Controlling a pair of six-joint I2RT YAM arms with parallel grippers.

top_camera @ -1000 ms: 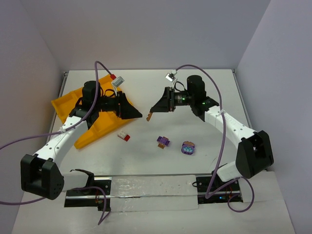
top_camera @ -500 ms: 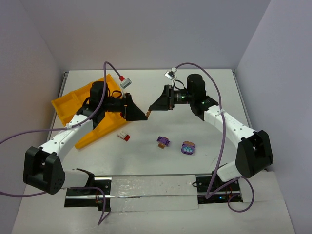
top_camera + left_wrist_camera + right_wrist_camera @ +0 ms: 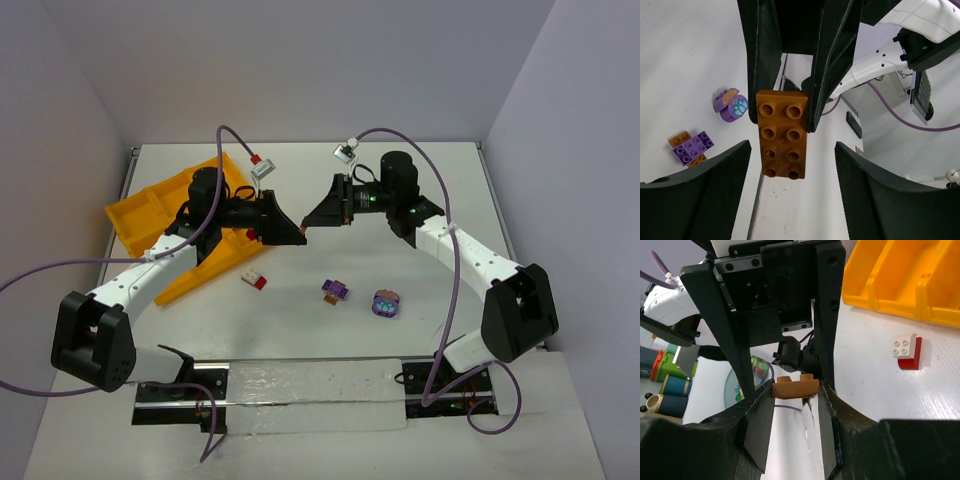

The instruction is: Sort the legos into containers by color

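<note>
We see a white bench [image 3: 420,180] boxed in by plain pale grey walls [image 3: 300,70] on the left, far and right sides, with a black rail [image 3: 300,385] along the near edge where the arm bases sit. The yellow-orange tray [image 3: 135,215] lies skewed at the far left, one corner near the bench's left edge. We have three legos loose on the bench in the middle-front, well apart from every wall. The red-and-white brick [image 3: 254,280] is just off the tray's near edge, the purple cluster [image 3: 335,291] is at centre, and the purple round piece [image 3: 386,304] is just right of it. Both arms meet in the air above the centre, over these. The right gripper [image 3: 796,390] is clenched on the orange-brown brick [image 3: 781,134], pinching it at one end. The left gripper [image 3: 792,150] is spread, its pads flanking the brick's free end with a gap on both sides. Purple cables [image 3: 455,250] loop over both arms. We can't read the small print on the right arm's white link [image 3: 867,64]. The white cable tags [image 3: 263,170] are too small to read as well.
</note>
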